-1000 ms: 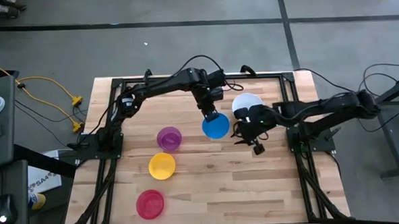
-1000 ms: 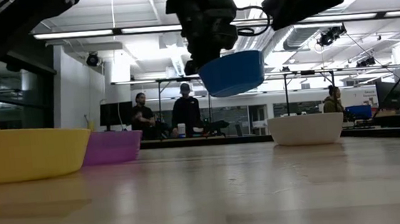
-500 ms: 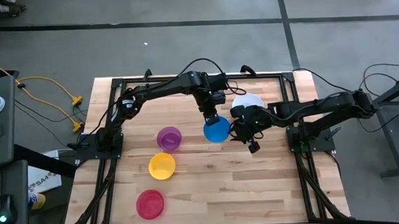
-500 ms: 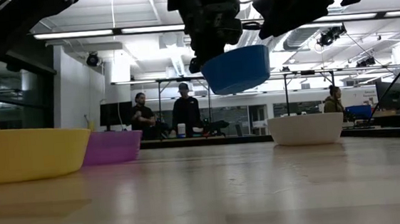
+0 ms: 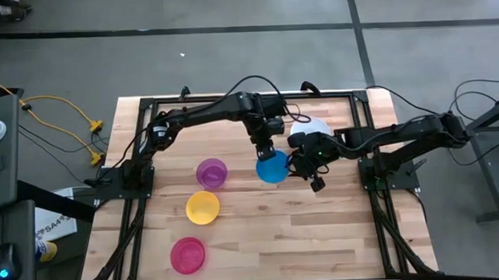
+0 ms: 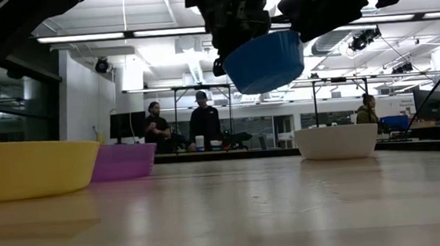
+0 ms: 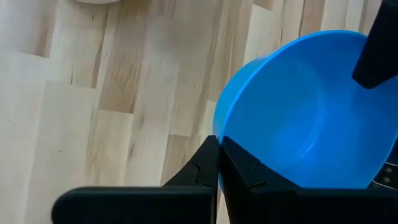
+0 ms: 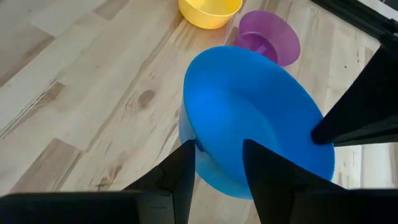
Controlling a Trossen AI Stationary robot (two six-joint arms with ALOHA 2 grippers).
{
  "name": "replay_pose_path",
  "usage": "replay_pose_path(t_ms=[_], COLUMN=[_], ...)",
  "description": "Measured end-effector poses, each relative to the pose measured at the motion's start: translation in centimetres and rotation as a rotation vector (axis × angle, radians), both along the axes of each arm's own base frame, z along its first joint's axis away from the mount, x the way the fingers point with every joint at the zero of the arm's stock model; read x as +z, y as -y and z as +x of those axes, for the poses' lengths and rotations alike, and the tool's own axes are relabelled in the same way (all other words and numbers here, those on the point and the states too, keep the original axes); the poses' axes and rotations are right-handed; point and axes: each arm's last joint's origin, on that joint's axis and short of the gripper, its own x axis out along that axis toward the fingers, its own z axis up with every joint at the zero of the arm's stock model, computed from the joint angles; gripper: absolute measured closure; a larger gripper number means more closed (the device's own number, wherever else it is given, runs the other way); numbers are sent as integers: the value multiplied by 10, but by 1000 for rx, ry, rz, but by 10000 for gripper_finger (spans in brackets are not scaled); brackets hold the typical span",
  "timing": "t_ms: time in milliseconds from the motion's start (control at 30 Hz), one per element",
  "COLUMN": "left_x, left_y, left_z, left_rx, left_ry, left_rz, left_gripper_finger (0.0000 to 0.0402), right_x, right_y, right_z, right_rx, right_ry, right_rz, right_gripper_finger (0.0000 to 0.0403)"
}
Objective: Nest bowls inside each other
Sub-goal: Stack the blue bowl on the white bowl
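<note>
One blue bowl [image 5: 273,167] airborne, rim pinched by left pincer [image 5: 264,153], right pincer [image 5: 299,165] spread beside it.

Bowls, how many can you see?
5. The blue bowl hangs in the left gripper; white bowl sits behind the right arm; purple, yellow, red line the table's left.

- High view looks straight down on the whole counter [image 5: 262,241].
- Low view looks level across it.
- Both wrist views sit close above the blue bowl [image 7: 311,112], shared by all four.
</note>
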Motion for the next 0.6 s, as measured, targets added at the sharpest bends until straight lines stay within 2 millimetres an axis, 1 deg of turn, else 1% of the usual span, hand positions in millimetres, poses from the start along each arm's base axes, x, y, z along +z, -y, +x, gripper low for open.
replay_pose_path(t_ms=[367, 600], left_x=[0, -1], left_y=[5, 5], left_z=[2, 0], left_rx=[-12, -12], left_ry=[5, -12], left_rz=[1, -7], left_gripper_finger=[401, 401], right_x=[0, -8], right_y=[-1, -2], right_z=[0, 5], right_rx=[15, 26], right_ry=[-7, -45], right_rz=[36, 49], right_gripper_finger=[275, 275])
